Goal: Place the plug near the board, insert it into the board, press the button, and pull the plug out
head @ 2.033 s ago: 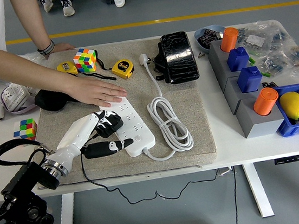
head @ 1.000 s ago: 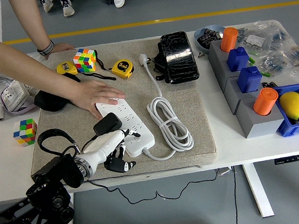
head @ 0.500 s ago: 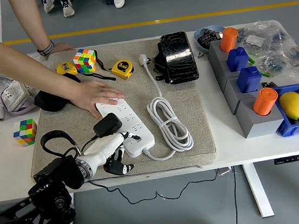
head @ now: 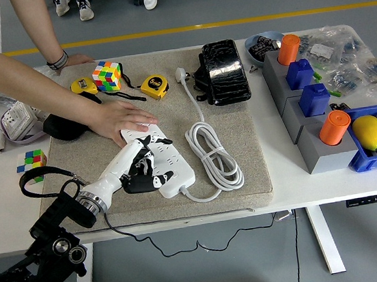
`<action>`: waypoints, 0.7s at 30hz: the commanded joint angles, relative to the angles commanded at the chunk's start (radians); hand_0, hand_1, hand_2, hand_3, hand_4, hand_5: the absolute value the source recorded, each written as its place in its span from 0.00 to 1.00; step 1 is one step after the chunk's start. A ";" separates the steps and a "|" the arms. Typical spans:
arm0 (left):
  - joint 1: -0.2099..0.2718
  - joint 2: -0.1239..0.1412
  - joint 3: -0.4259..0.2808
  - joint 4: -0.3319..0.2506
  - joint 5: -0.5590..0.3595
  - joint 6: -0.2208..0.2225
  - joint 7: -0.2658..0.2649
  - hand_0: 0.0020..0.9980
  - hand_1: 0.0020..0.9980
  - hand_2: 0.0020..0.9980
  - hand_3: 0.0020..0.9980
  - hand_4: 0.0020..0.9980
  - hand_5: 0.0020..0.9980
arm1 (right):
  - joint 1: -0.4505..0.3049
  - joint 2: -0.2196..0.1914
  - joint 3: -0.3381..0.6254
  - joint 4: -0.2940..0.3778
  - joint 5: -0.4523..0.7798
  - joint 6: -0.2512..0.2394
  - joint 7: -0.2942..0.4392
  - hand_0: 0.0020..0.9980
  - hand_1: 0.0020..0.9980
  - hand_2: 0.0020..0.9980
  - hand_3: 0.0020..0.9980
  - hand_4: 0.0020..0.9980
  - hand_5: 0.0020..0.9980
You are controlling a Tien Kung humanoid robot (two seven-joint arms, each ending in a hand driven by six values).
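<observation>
**A:** So where's the plug (head: 140, 180) at right now? I can barely find it.

**B:** It's under the left hand (head: 140, 166). The hand's fingers are curled down around a dark block sitting on the near-left part of the white power strip (head: 157, 157), so I'd call that pinching the plug. Whether the prongs are seated in a socket or just resting on top, I can't tell; the fingers cover it.

**A:** And the strip's orientation?

**B:** Its long axis runs diagonally on the grey mat (head: 244, 148), from far-left down to near-right. The person's hand (head: 120, 117) is pressed flat on the far end, pinning it. The robot's hand comes in from the near-left, roughly across that axis, right on top of the strip.

**A:** Right arm?

**B:** Not in the shot at all, so the left is the only one near it.

**A:** What's the next move hinge on?

**B:** My guess: any push or pull goes straight along the socket's up-down line, with the plug directly beneath the palm. The coiled white cable (head: 212, 153) lies just beside the strip on the right, clear of the hand.
</observation>
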 joint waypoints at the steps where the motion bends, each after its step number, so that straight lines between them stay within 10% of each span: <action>1: 0.003 -0.003 -0.003 0.023 -0.045 0.029 -0.042 0.25 0.29 0.40 0.52 0.80 0.24 | 0.000 0.000 -0.002 0.000 0.001 0.000 0.000 0.49 0.59 0.54 0.51 0.84 0.37; 6: 0.003 -0.012 -0.013 0.094 -0.252 0.078 -0.193 0.25 0.29 0.40 0.52 0.80 0.24 | 0.000 0.002 -0.007 -0.002 0.005 -0.001 -0.001 0.49 0.59 0.54 0.51 0.84 0.37; 7: 0.003 -0.015 -0.016 0.105 -0.291 0.084 -0.219 0.40 0.49 0.53 0.46 0.81 0.28 | 0.000 0.002 -0.009 -0.002 0.007 -0.001 -0.001 0.49 0.58 0.54 0.51 0.84 0.37; 9: 0.004 -0.018 -0.023 0.119 -0.374 0.092 -0.256 0.40 0.49 0.53 0.46 0.81 0.28 | 0.000 0.002 -0.009 -0.001 0.006 -0.001 -0.001 0.49 0.58 0.54 0.51 0.84 0.37; 21: 0.000 -0.018 -0.034 0.120 -0.455 0.096 -0.240 0.41 0.49 0.52 0.48 0.83 0.32 | 0.003 0.001 -0.017 -0.002 0.016 -0.002 -0.002 0.49 0.58 0.54 0.51 0.84 0.37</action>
